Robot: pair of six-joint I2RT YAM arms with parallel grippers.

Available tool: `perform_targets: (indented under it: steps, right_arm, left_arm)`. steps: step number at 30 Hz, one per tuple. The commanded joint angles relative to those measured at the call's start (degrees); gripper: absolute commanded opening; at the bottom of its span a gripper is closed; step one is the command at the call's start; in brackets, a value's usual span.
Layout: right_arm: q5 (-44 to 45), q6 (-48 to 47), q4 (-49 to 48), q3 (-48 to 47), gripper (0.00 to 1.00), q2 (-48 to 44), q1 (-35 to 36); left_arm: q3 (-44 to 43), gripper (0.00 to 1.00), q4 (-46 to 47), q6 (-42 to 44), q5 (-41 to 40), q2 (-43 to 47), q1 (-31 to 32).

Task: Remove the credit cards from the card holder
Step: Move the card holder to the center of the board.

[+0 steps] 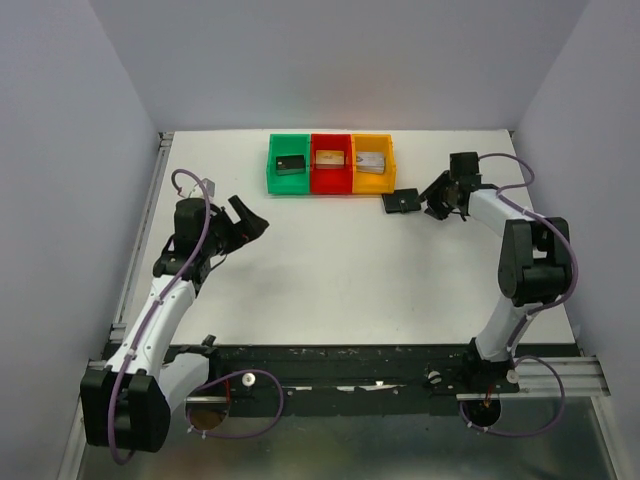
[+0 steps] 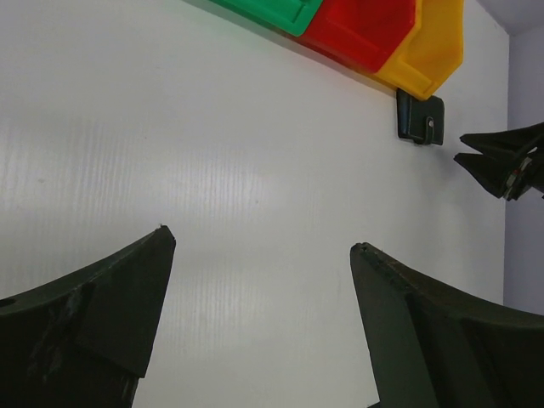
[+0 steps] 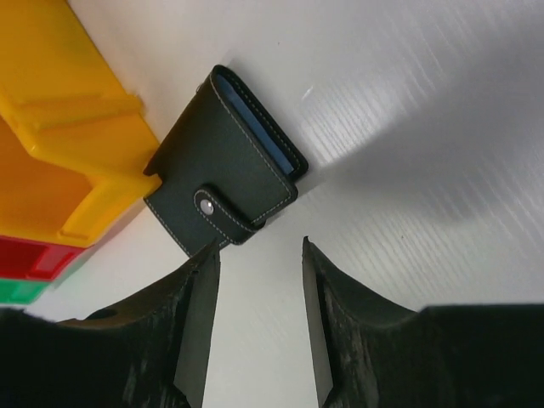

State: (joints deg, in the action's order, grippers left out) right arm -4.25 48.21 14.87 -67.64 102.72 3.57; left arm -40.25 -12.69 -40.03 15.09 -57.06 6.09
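Here our right gripper (image 3: 260, 248) sat half-narrowed, empty, just beside the snapped-shut card holder (image 3: 225, 161) — we judged a square straddle best; our left gripper (image 2: 262, 240) gaped wide.

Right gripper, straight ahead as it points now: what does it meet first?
Probably the closed card holder, lying just ahead of the right gripper and beside the yellow bin; depth is hard to judge.
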Motion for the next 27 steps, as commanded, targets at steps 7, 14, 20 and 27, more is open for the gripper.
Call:
perform_targets:
  steps: [7,14,20,27]
  right_arm:
    - [-2.6,3.5,-0.6,-7.1,0.51,8.5,-0.9]
    - [-1.7,3.6,2.3,-9.7,0.5,10.8,-0.9]
    - [-0.5,2.2,2.8,-8.9,0.59,9.1,-1.0]
    - [-0.4,0.5,5.2,-10.3,0.61,10.0,-1.5]
  left_arm:
    - [-0.5,0.97,1.3,-0.2,2.7,-3.0,-0.2]
    - [-0.8,0.96,1.3,-0.5,2.7,-4.8,-0.2]
    - [-0.4,0.96,1.2,-0.4,2.2,-4.4,-0.2]
    - [0.1,0.96,1.3,-0.4,2.4,-4.4,-0.1]
